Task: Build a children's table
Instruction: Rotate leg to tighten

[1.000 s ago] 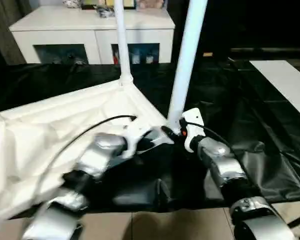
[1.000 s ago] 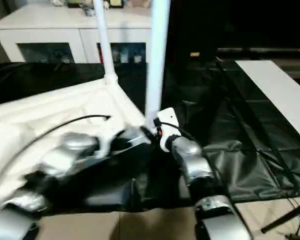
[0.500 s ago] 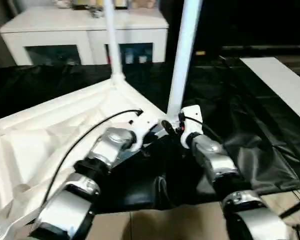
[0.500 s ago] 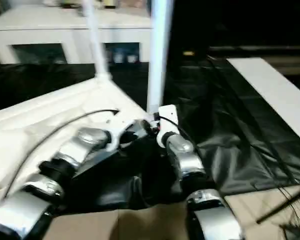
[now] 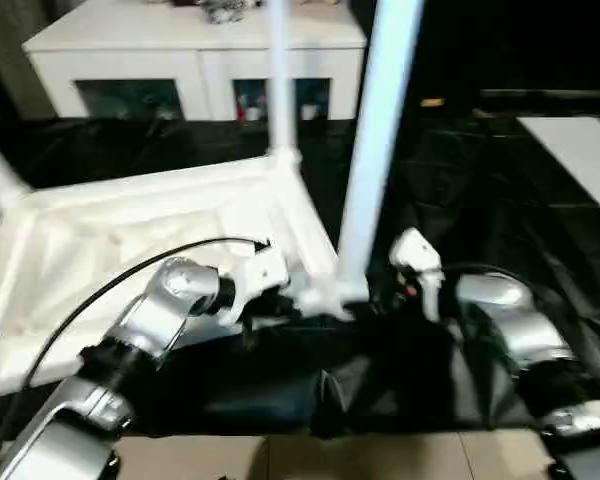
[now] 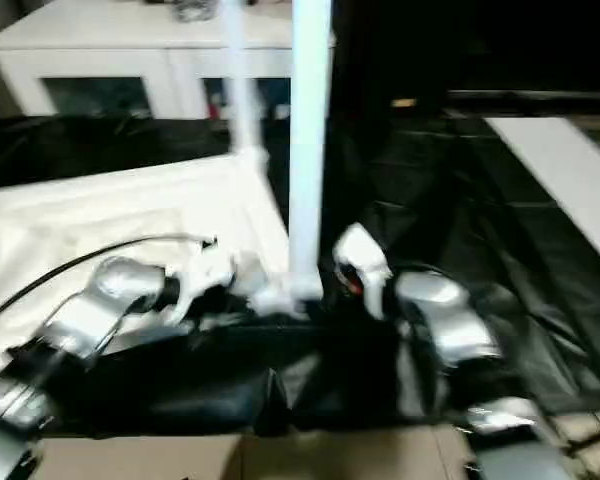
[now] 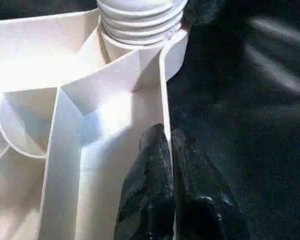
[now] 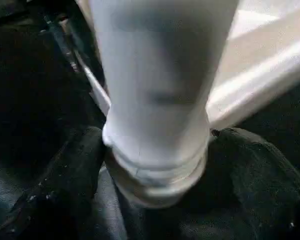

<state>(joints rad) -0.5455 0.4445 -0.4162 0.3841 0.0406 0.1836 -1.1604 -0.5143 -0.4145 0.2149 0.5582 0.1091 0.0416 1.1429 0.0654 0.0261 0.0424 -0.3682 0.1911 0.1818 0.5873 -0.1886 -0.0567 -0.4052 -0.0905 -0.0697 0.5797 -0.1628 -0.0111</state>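
Opening since prev frame: R gripper (image 8: 155, 165) around leg (image 5: 372, 160).

Silver forearms (image 5: 165, 310), white wrist housings, blk cable on left arm; blk fingers (image 7: 150, 195), matte & rough.

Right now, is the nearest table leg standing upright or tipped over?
Upright. The nearest leg rises straight from the corner socket of the upside-down tabletop.
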